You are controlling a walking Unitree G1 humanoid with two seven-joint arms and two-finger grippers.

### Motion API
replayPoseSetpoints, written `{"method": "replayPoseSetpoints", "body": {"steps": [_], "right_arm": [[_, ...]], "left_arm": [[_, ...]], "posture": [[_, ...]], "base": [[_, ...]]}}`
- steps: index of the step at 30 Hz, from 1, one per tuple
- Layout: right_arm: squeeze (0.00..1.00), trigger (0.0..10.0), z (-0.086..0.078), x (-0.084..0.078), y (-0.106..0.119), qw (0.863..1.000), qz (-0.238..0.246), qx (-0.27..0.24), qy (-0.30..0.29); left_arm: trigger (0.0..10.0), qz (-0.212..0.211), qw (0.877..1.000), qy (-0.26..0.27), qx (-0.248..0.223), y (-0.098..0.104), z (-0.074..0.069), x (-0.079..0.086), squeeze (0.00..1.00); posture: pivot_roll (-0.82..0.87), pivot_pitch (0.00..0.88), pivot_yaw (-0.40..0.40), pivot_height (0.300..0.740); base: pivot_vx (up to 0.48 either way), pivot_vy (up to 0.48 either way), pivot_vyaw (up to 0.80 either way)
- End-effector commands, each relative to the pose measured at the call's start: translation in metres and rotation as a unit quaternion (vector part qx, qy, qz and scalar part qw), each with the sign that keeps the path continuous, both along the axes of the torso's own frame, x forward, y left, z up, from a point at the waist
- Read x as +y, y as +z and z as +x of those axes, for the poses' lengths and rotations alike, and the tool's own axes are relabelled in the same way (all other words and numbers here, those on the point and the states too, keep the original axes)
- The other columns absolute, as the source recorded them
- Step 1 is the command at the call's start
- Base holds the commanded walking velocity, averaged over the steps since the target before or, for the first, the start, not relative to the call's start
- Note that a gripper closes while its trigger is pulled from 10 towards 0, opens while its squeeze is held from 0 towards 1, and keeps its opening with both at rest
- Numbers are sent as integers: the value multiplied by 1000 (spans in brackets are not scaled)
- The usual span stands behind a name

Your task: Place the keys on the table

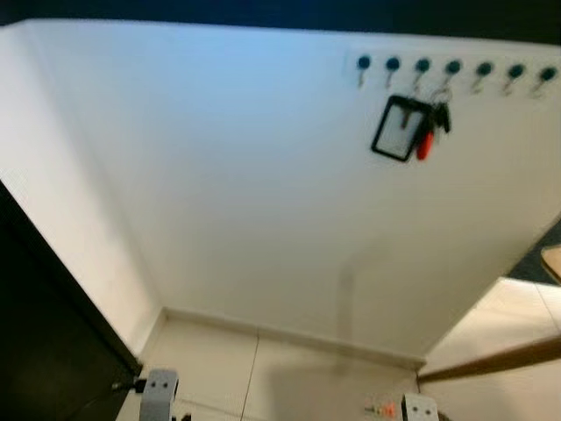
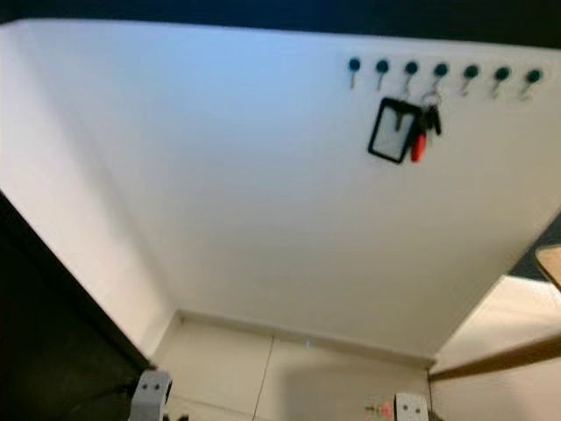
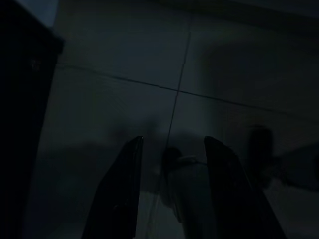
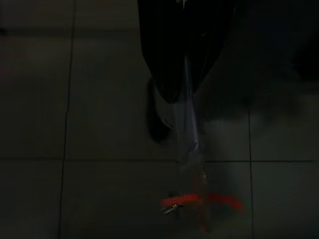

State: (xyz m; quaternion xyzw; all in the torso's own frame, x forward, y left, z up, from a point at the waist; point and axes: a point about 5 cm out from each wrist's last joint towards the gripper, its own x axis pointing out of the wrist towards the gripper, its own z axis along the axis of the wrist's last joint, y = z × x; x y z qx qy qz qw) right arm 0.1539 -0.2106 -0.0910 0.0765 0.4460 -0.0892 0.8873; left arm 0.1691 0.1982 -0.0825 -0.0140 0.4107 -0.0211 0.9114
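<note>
- Keys with a red fob are hanging on a wall hook, beside a black-framed tag.
- Left hand is hanging over the floor tiles, fingers parted, holding nothing.
- Right hand is hanging low; cannot tell its grip in the dark.

Left arm: pale silver-grey block, two small dark screw holes, thin black cable off its side. Right arm: matching block, orange-red mark beside it. Left gripper: two long, flat, tapering black fingers.
</note>
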Motion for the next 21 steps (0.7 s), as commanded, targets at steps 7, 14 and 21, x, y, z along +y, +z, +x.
{"method": "replayPoseSetpoints", "body": {"steps": [7, 14, 21], "right_arm": [[0, 10000, -10, -3, -4, 1000, -1, 16, -8], [0, 10000, -8, -1, -3, 1000, 0, 14, -1], [0, 10000, -5, 1, -2, 1000, -1, 11, 8]], "left_arm": [[10000, 11, 1000, -18, -3, 1, 2, 1, 0], [10000, 24, 999, -28, -15, 2, 2, 1, 0], [10000, 31, 999, -19, -32, 4, 4, 1, 0]], "posture": [[12, 84, 20, 740], [15, 86, 20, 740], [20, 91, 18, 740]], "base": [[0, 0, 0], [0, 0, -123], [0, 0, -762]]}}
